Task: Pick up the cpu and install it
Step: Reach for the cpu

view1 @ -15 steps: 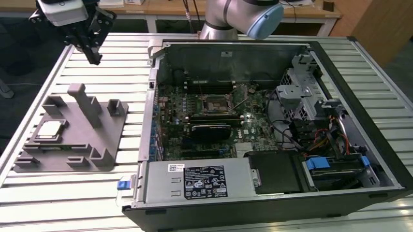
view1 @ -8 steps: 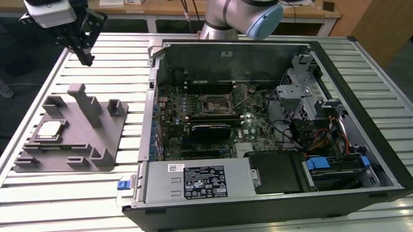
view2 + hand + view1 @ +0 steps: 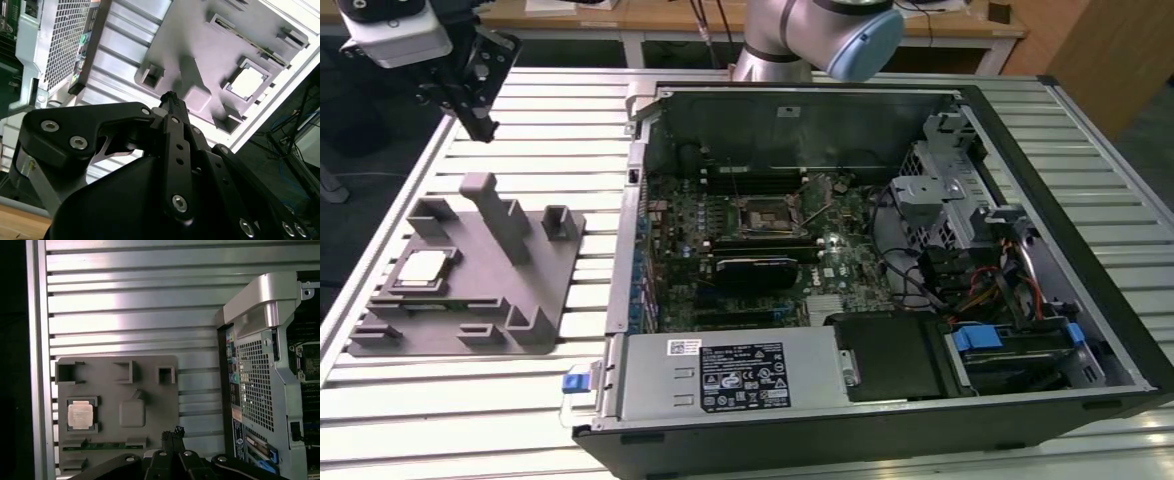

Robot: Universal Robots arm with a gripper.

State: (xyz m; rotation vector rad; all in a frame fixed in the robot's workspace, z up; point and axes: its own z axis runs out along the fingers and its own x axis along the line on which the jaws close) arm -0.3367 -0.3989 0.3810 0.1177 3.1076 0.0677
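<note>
Silver-grey arm (image 3: 767,40), pale blue joint cap (image 3: 865,45), white wrist housing (image 3: 398,40), black linked jaws, silver screws (image 3: 179,202)

Arm (image 3: 781,28): cut off by the exterior view's top edge.
Grey tray (image 3: 200,40): partly hidden behind the end effector (image 3: 170,96) in the second wrist view.
Computer case (image 3: 260,380): cropped by the first wrist view's edge.

1. Arm (image 3: 774,45): silver-grey segment at the far side of the exterior view, with a blue-capped joint (image 3: 865,42) beside it.
2. Wrist (image 3: 396,36): pale housing, high at the exterior view's far left.
3. Pincer (image 3: 482,127): black, hangs below the wrist, pointing down at a slight tilt, in the air.
4. Fingertips (image 3: 170,98) (image 3: 178,431): slim, black, pressed together in both wrist views, with nothing between them.
</note>
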